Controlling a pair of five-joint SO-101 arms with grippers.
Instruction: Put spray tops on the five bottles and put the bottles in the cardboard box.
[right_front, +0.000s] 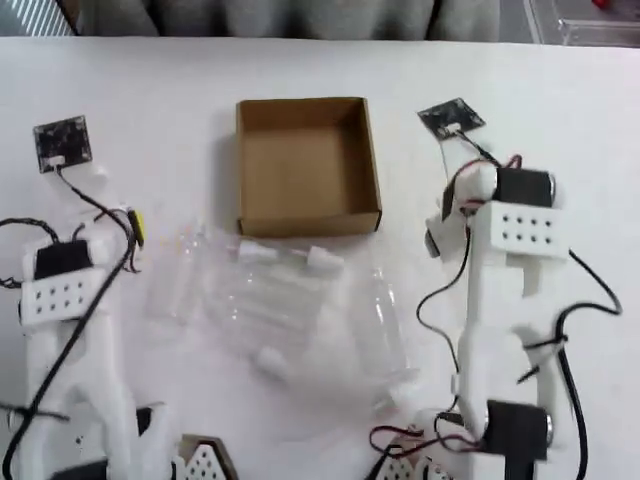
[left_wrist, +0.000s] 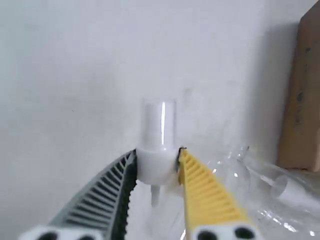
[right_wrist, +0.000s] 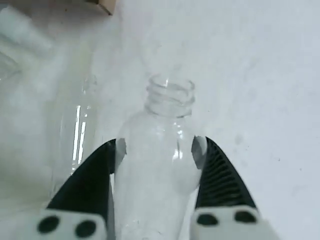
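Note:
My left gripper (left_wrist: 157, 159), with one grey and one yellow finger, is shut on a white spray top (left_wrist: 156, 142) that has a clear cap, held upright over the white table. In the high view this gripper (right_front: 134, 229) is left of the pile of clear bottles (right_front: 280, 300). My right gripper (right_wrist: 159, 149), with black fingers, is shut on the shoulder of a clear bottle (right_wrist: 157, 170) whose threaded neck (right_wrist: 170, 92) is bare. The open cardboard box (right_front: 308, 165) stands behind the pile. Loose white spray tops (right_front: 325, 262) lie among the bottles.
Two small black boards (right_front: 62, 143) (right_front: 452, 118) with cables are mounted on my two arms, at the back left and back right. The box wall (left_wrist: 302, 95) is close beside the left gripper, with clear bottles (left_wrist: 272, 195) below it. A box corner (right_wrist: 102, 5) is beyond the held bottle.

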